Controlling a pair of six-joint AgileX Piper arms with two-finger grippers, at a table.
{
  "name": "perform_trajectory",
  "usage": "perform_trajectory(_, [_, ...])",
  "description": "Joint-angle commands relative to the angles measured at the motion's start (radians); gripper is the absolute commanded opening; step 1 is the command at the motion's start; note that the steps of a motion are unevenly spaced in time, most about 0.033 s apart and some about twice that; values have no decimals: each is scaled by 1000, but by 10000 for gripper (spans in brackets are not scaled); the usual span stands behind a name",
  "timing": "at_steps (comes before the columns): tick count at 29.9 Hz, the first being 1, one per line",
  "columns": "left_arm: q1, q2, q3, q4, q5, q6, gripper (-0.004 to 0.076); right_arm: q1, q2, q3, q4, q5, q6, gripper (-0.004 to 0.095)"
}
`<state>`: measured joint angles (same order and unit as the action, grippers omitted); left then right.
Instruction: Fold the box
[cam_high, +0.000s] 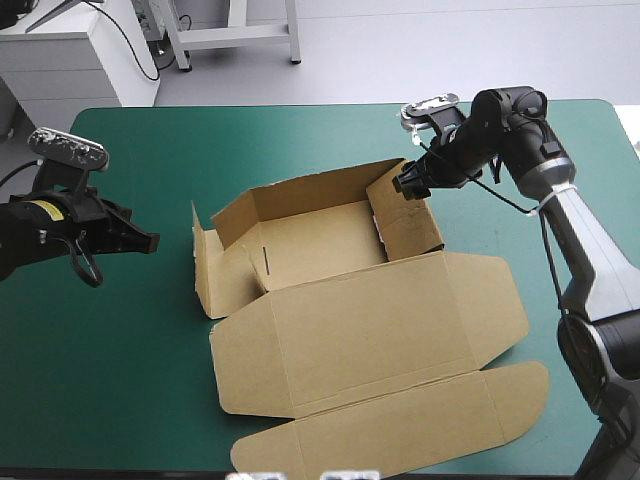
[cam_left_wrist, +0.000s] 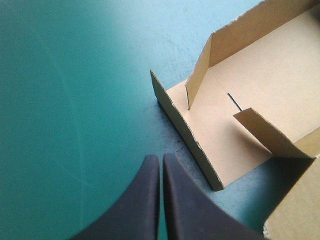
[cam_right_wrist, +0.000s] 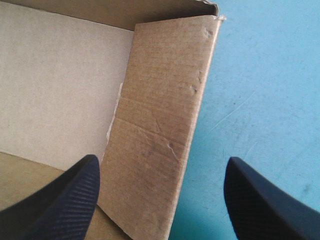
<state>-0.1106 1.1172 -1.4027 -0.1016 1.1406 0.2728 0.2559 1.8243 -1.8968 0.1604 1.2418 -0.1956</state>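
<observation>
The box (cam_high: 365, 315) lies open at the middle of the teal-green table (cam_high: 110, 400). It forms a tray with its back wall (cam_high: 300, 192) raised, and the lid (cam_high: 390, 350) lies flat on the near side of the tray. The right jaws stand wide open over the box's right side wall (cam_right_wrist: 160, 130), one black finger on the tray side and the other on the outer side above the table. They hold nothing, and contact with the board cannot be confirmed. The left jaws are pressed together and empty. They hover to the left of the box, apart from its left side flap (cam_high: 203, 262), which stands upright outside the tray. The step in hand appears to be gripping and setting the right side wall. To do it well, bring the right jaws down squarely over the wall's top edge and close near the middle of that edge. Then hold the wall upright and square to the back wall. Grip lightly, as the board already shows dents. The board is probably light and may slide, so push toward the box's centre rather than sideways.
</observation>
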Motion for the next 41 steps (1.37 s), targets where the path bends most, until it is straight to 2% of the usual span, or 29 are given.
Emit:
perform_trajectory(1, [1, -21, -25, -13, -55, -4, 8, 1, -34, -20, 5, 7, -17, 643])
perform_trajectory(14, [1, -19, -18, -40, -51, -4, 8, 1, 147, -22, -16, -8, -17, 641])
perform_trajectory(16, [1, -19, -18, -42, -51, -4, 8, 1, 154, -22, -16, -9, -17, 609])
perform_trajectory(18, [1, -19, -18, -42, -51, -4, 8, 1, 163, -22, -16, -11, -17, 528])
perform_trajectory(23, [1, -19, -18, -44, -51, -4, 8, 1, 175, -22, -16, -13, -17, 201])
perform_trajectory(27, [1, -19, -18, -48, -51, -4, 8, 1, 175, -22, -18, -10, -15, -5])
perform_trajectory(35, [1, -19, -18, -35, -51, -4, 8, -7, 125, -22, -15, -4, 3, -20])
perform_trajectory(41, [1, -19, 6, 121, -83, -80, 8, -43, -1, -20, 12, 9, 3, -20])
